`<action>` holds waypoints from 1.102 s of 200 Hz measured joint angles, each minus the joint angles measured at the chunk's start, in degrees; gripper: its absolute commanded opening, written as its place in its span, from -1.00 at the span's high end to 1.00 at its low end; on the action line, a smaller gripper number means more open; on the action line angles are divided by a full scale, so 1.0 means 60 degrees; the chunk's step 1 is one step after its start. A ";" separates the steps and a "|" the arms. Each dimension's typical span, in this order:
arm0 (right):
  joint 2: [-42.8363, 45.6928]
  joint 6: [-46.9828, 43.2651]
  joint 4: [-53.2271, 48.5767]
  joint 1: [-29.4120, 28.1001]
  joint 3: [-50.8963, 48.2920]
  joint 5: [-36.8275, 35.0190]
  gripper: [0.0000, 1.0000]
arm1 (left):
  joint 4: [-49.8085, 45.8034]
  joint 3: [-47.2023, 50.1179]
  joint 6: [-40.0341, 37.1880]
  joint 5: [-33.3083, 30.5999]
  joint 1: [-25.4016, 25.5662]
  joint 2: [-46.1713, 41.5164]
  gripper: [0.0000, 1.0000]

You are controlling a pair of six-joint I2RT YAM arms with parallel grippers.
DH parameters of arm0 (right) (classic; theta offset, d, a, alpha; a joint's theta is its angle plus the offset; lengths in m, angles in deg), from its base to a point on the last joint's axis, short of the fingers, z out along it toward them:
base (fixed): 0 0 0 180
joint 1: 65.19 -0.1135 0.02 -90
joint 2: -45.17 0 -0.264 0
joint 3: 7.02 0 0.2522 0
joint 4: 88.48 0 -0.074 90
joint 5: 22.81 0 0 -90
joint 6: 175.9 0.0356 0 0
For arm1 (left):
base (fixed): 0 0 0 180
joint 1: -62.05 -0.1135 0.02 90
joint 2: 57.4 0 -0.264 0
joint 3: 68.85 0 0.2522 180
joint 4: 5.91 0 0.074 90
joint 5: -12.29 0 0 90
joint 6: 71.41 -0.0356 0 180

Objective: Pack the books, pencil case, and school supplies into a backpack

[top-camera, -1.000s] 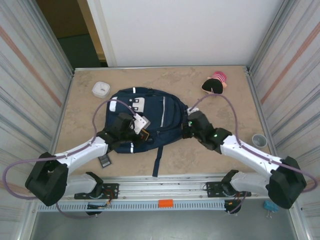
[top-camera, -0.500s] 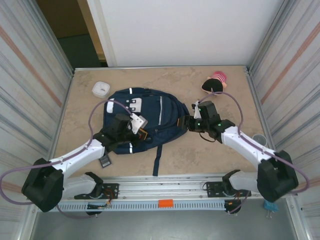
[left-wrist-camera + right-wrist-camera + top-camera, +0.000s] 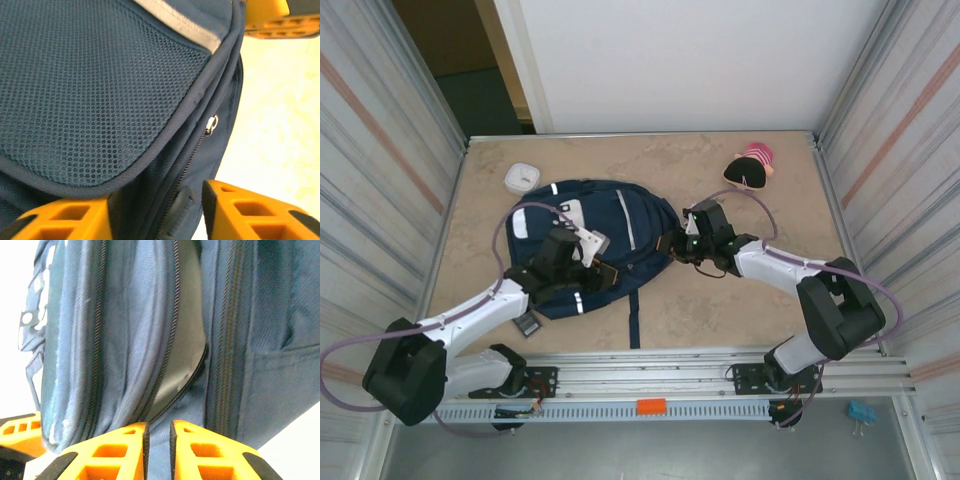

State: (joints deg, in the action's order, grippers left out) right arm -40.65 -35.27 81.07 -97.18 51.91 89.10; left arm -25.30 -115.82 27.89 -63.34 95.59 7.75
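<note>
The navy backpack (image 3: 585, 235) lies flat mid-table. My left gripper (image 3: 608, 275) is at its near edge. In the left wrist view, the gripper (image 3: 155, 215) is open, its orange fingers (image 3: 250, 212) straddling the backpack's (image 3: 100, 90) zipped seam, with the zipper pull (image 3: 212, 124) just ahead. My right gripper (image 3: 668, 245) is at the bag's right edge. In its wrist view, that gripper (image 3: 157, 440) is part open at a fold of the backpack (image 3: 125, 340) beside a part-open zipper (image 3: 175, 360). A small black rectangle (image 3: 528, 322) lies by the left arm. The books are out of view.
A small white square object (image 3: 522, 177) sits at the back left of the table. A pink and black pouch (image 3: 750, 166) lies at the back right. Corrugated metal walls (image 3: 380, 200) close in both sides. The bag's strap (image 3: 634, 318) trails toward the near edge.
The backpack has shifted and turned to the left. My right gripper moved left and opened a little at the bag's right edge. My left gripper went from shut to open.
</note>
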 measured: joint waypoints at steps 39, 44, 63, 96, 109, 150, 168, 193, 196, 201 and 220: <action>0.0131 0.0033 0.0025 0.0124 -0.0051 0.0146 0.78 | -0.0962 -0.0051 0.2284 -0.1268 -0.0007 -0.1628 -0.42; 0.0131 0.0029 0.0025 0.0153 -0.0051 0.0164 0.80 | -0.1093 -0.0051 0.2535 -0.1421 -0.0011 -0.1836 -0.43; 0.0131 0.0025 0.0029 0.0211 -0.0051 0.0262 0.82 | -0.1377 0.0004 0.3322 -0.1894 -0.0033 -0.2390 -0.41; 0.0135 -0.0004 0.0011 0.0211 -0.0047 0.0364 0.51 | -0.1774 0.0517 0.4535 -0.2273 -0.0164 -0.2685 -0.40; 0.0142 -0.0102 -0.0062 0.0233 -0.0025 0.0375 0.06 | -0.2073 0.0732 0.4954 -0.2346 -0.0182 -0.2732 -0.40; -0.0291 -0.0299 -0.0481 0.0597 0.0827 0.0652 -0.21 | -0.2692 0.1377 0.6054 -0.2455 -0.0182 -0.3920 -0.41; -0.0798 -0.0321 -0.0481 0.0608 0.1260 0.0652 -0.14 | -0.2903 0.1617 0.6437 -0.2597 -0.0182 -0.4517 -0.41; -0.1577 -0.0539 -0.0499 0.0517 0.1632 0.0641 0.03 | -0.3144 0.1942 0.6787 -0.2772 -0.0200 -0.4983 -0.41; -0.1657 -0.0597 -0.0510 0.0499 0.1650 0.0634 0.05 | -0.3180 0.1978 0.6812 -0.2783 -0.0200 -0.5009 -0.41; -0.1763 -0.0630 -0.0550 0.0455 0.1672 0.0590 0.09 | -0.3198 0.2033 0.6859 -0.2834 -0.0208 -0.5042 -0.41; -0.1920 -0.0790 -0.0565 0.0251 0.1614 0.0379 0.17 | -0.3242 0.2189 0.6932 -0.2911 -0.0299 -0.5042 -0.42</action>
State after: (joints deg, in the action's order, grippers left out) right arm -52.17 -40.01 77.68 -95.67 61.59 91.37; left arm -44.75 -102.69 69.48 -80.80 93.79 -22.50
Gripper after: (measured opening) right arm 0.432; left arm 0.707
